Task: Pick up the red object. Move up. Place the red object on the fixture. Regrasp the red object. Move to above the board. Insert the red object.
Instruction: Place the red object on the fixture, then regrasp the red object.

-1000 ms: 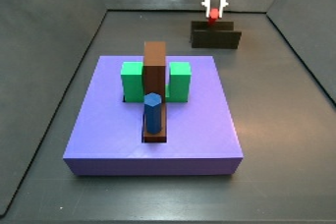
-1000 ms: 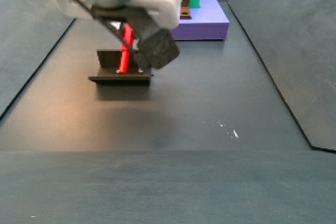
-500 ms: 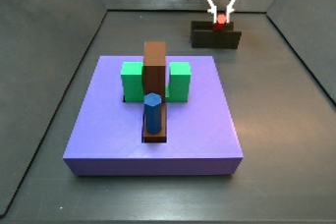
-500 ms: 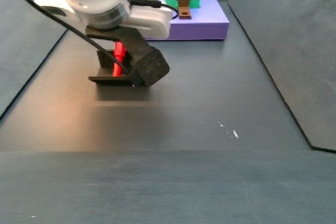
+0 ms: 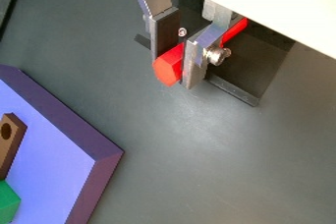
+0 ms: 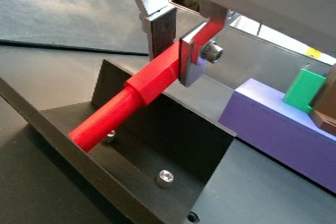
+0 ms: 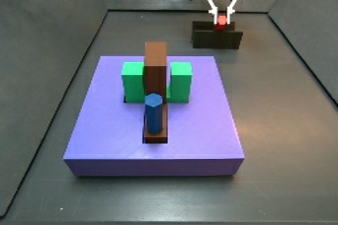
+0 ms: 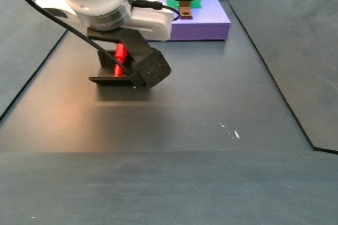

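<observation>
The board (image 7: 156, 120) lies in the middle of the worktop, carrying green blocks (image 7: 132, 81), a brown block (image 7: 156, 66) and a blue peg (image 7: 153, 113); at the far edge the gripper (image 6: 176, 43) clasps the red peg (image 6: 132, 98), tilted in the fixture (image 7: 218, 37); no writing is legible.

No text, label, brand, number or sign can be read in any view. The gripper (image 6: 180, 51), closed on the red object (image 6: 128, 101) over the fixture (image 6: 157, 147), carries no marking, and the board (image 7: 156, 125) with its blocks is plain too.
</observation>
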You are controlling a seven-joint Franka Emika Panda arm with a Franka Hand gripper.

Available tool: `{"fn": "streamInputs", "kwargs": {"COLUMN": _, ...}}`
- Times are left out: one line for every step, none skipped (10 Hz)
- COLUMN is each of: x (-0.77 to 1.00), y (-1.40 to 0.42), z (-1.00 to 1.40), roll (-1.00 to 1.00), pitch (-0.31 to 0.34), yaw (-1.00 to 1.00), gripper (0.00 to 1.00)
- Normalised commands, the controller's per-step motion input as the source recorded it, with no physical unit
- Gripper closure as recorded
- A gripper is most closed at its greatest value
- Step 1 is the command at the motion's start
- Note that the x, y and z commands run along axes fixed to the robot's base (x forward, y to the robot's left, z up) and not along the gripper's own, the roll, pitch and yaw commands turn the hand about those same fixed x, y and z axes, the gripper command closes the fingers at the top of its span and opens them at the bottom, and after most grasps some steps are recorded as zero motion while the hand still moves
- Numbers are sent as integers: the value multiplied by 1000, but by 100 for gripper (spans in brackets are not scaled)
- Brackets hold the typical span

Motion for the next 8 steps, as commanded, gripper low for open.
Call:
{"fn": "streamInputs", "kwargs": {"x": 0, "y": 0, "z": 0, "roll": 0, "pitch": 0, "yaw": 0, "gripper": 0}}
{"fn": "streamInputs", "kwargs": {"x": -89, "y": -34, "z": 940, "roll": 749, "pitch": -37, "yaw": -117, "gripper": 0}}
{"fn": "streamInputs", "kwargs": {"x": 0, "y": -109, "z": 734, "roll": 951, "pitch": -26, "yaw": -83, "gripper": 0}}
{"fn": "streamInputs", "kwargs": {"x": 0, "y": -109, "z": 411, "roll": 1000, "pitch": -40, "yaw": -3, "gripper": 0}}
{"fn": "streamInputs", "kwargs": {"x": 83, "y": -129, "z": 197, "roll": 1000, "pitch": -23, "yaw": 0, "gripper": 0}}
{"fn": "streamInputs", "kwargs": {"x": 246, "y": -97, "z": 63, "roll": 1000, "pitch": -20, "yaw": 23, "gripper": 0}}
{"fn": "streamInputs", "kwargs": {"x": 354, "y": -20, "z": 60, "roll": 1000, "pitch": 0, "yaw": 226, "gripper": 0}}
{"fn": "streamInputs", "kwargs": {"x": 380, "y": 0, "z": 20, "roll": 1000, "pitch": 0, "yaw": 289, "gripper": 0}}
